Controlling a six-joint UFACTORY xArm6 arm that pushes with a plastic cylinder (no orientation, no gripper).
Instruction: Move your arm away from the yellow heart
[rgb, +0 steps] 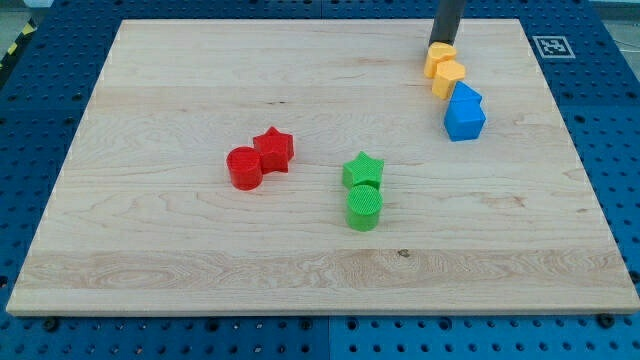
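The task looks not yet done: the arm is to move away from the yellow heart, but the tip (441, 44) stands right at the upper edge of the yellow blocks, touching them or almost so. What is left, by this judgement, is the whole withdrawal.

Taking the yellow heart (440, 59) as landmark and going from near to far: far below it and to the view's left, the green cylinder (364, 209) stands nearest to the view's bottom, with the green star (363, 170) touching it just above. Further to the view's left lie the red cylinder (244, 167) and the red star (274, 149), pressed together, well apart from the heart. Below the heart and slightly to the view's right sit two blue blocks (465, 112), a triangle and a cube, touching each other. The triangle touches a second yellow block (448, 77), and this one touches the heart itself. Which of the two yellow pieces is the heart cannot be told for sure; the upper one seems it.

The rod (447, 20) comes down from the view's top, nearly upright, above the wooden board (150, 250). The arm carries no hand that opens or closes, so it clamps nothing; only the rod's end meets the blocks.
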